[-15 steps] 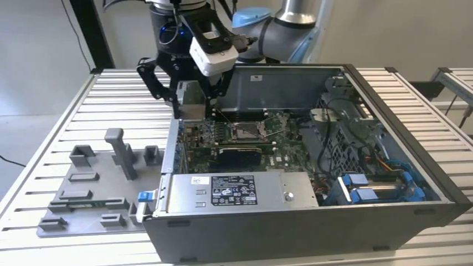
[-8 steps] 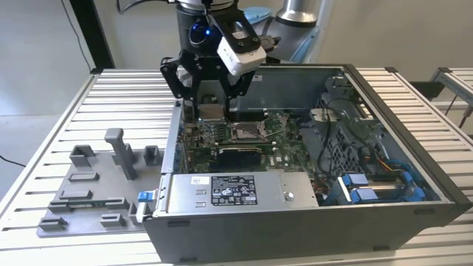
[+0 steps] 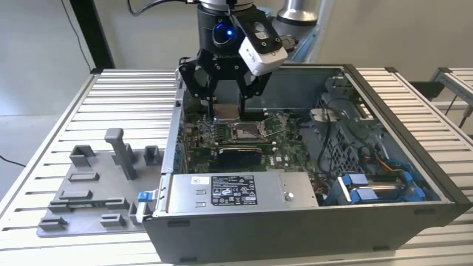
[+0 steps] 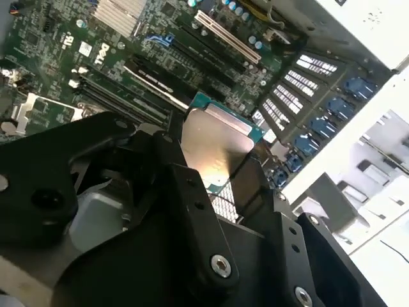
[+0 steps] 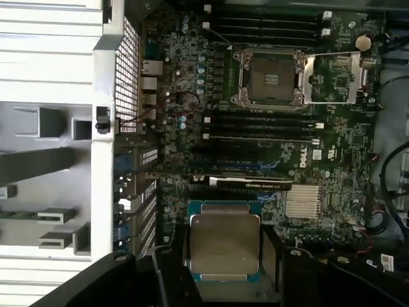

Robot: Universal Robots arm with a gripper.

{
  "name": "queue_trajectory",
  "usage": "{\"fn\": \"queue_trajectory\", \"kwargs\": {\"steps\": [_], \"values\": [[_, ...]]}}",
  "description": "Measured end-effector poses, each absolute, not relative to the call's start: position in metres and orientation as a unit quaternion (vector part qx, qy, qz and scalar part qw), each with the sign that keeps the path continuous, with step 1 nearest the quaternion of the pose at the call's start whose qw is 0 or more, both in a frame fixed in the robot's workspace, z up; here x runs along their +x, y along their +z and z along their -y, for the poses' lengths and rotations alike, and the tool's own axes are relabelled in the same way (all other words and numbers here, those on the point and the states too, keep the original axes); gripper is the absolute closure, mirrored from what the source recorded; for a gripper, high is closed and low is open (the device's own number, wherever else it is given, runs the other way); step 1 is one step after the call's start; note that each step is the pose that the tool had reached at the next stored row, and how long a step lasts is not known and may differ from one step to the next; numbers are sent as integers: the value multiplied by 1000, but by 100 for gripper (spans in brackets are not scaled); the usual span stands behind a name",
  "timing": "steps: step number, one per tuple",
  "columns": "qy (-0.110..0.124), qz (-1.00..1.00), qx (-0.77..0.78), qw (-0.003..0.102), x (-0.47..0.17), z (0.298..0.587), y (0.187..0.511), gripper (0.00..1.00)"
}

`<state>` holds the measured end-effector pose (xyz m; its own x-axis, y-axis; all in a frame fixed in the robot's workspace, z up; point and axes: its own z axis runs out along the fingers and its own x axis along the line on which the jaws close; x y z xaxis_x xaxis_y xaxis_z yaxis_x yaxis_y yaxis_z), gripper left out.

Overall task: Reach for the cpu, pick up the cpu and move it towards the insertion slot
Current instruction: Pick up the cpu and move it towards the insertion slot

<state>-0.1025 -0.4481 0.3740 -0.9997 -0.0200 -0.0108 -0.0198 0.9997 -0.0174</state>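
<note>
One arm is seen in the exterior view, hung over an open computer case [image 3: 384,216] that is set on a ribbed metal table [image 3: 133,94]. The gripper [image 3: 225,111] is held high, about level with the case's top rim, w/ its black fingers [image 3: 209,91] pointed down. The cpu [image 3: 225,111] is clamped between the fingers, so they are closed on its edges. The chip is held flat, silver top up, and is lifted off the board.

The cpu [image 5: 225,242] is shown in both wrist views w/ a dark finger [image 5: 171,268] pressed on each side of it. A thin teal rim is seen round its shiny top. In the second wrist view the cpu [image 4: 214,144] is seen above the green motherboard [image 4: 77,38], not touching it.

The insertion slot [image 5: 271,78] is seen in the first wrist view w/ its metal lid flipped open beside it and its dark middle bare. The slot [image 3: 245,131] is just beside the cpu in the exterior view, a bit nearer the back of the case. The chip is not over the slot yet.

A grey plastic tray [image 3: 88,188] w/ blocks is laid on the table at the exterior view's left, well apart from the gripper.
</note>
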Motion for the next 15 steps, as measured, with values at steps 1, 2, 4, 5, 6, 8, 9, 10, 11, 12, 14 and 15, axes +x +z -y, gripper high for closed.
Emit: {"fn": "queue_trajectory", "kwargs": {"steps": [1, 2, 4, 5, 6, 8, 9, 10, 11, 12, 14, 15], "values": [[-9, -1000, -10, 6, -99, 448, 374, 100], [-9, -1000, -10, 6, -94, 448, 374, 100], [-9, -1000, -10, 6, -86, 448, 374, 100], [-9, -1000, -10, 6, -82, 448, 374, 100], [-9, -1000, -9, 6, -79, 448, 374, 100], [-9, -1000, -9, 6, -71, 448, 374, 100], [-9, -1000, -9, 5, -68, 448, 374, 100], [-9, -1000, -9, 6, -64, 447, 374, 100], [-9, -1000, -9, 5, -61, 447, 374, 100], [-9, -1000, -9, 6, -59, 447, 374, 100], [-9, -1000, -8, 6, -54, 447, 374, 100], [-9, -1000, -8, 5, -52, 447, 374, 100]]}}
